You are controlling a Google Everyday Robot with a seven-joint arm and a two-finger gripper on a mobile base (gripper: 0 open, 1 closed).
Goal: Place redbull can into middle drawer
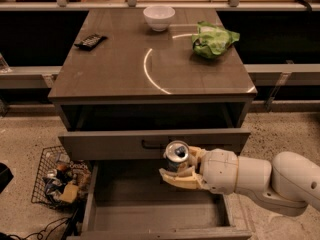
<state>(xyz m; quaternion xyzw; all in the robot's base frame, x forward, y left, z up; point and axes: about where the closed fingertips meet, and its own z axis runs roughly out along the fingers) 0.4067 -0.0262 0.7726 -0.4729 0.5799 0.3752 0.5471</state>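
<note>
Over smooth grey middle drawer [145, 211], pale tool [176, 168] clasping slim redbull can [177, 154]

Dim, warm light on my feed. Overhead source: a bright curved glare arc [146, 69] sits on the glossy cabinet top [105, 74], around 12 o'clock of centre. The gripper [180, 171] at 5 o'clock, clamped round the redbull can [176, 156], is the best-lit thing, and the can's silver lid catches a highlight. The middle drawer [150, 209] floor is shadowed, darkest at the back. The recess under the top is black. The whole frame is soft, and the wire basket [50, 179] at 8 o'clock is murky.
</note>
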